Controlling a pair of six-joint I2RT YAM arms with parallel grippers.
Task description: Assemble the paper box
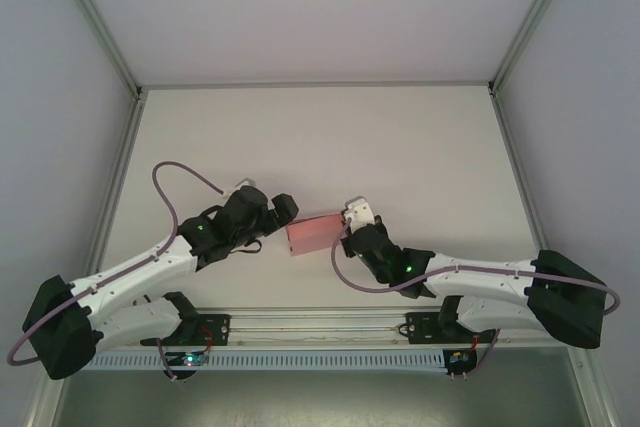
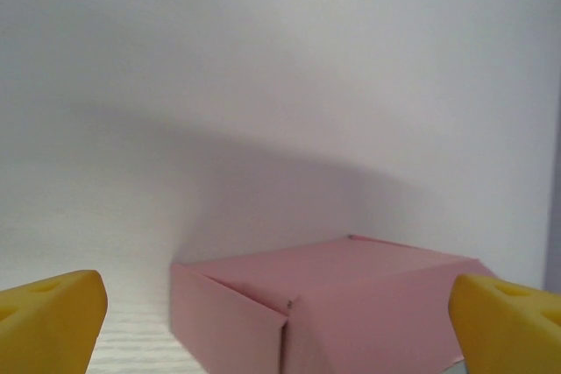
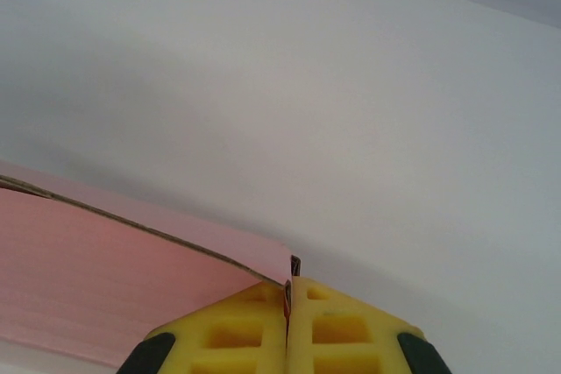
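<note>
Two grippers at one small pink paper box (image 1: 312,234) held above the white table (image 1: 330,137), one at each end.

At the left gripper (image 1: 284,213): jaws spread as wide as can be, nothing in their grasp. Yellow fingers (image 2: 53,317) low at the far left and far right of the wrist view, the box low in the middle between them and a little beyond the tips. Near corner of the box turned toward that camera, one side panel lapped against the front wall. Contact between the right-hand tip and the card: impossible to tell.

At the right gripper (image 3: 287,304): jaws pressed fully together, yellow pads (image 3: 237,330) face to face, a thin edge of pink card nipped in the seam at their top. Rest of the box stretching away to the left of those tips, a dark cut edge along its upper side.

From above: box held up off the table between the two arms, left tips just beside its left end, right tips on its right end.
</note>
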